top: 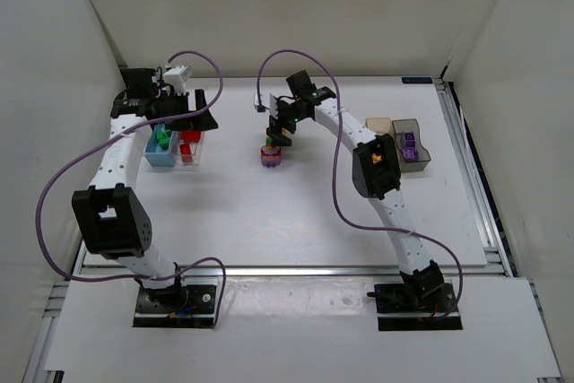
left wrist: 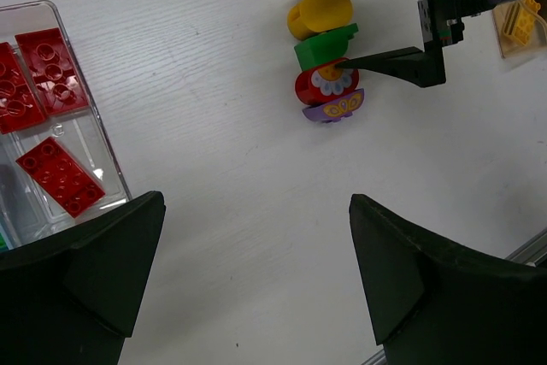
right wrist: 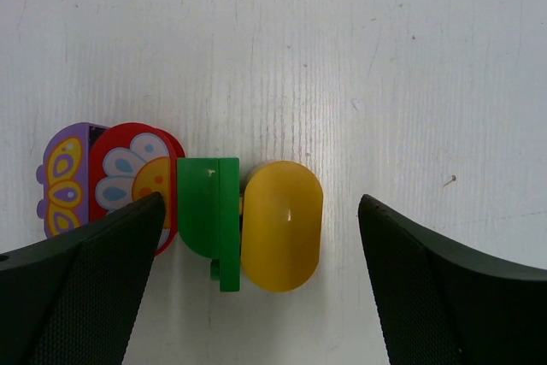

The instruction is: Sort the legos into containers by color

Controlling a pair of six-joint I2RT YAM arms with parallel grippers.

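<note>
Right end effector (right wrist: 261, 207), spread wide, hovers over the joined purple-red-green-yellow lego stack (right wrist: 184, 211) lying mid-desk (right wrist: 410, 57). Closing lengthwise could lift mixed colours together, or flick the purple piece (right wrist: 64, 181) away.

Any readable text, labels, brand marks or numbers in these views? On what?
None can be read in any view.
Red lego: printed flower, no letters.
Purple lego: printed yellow pattern, no letters.
Dark strip at the far edge of the table: too small to read.
</note>
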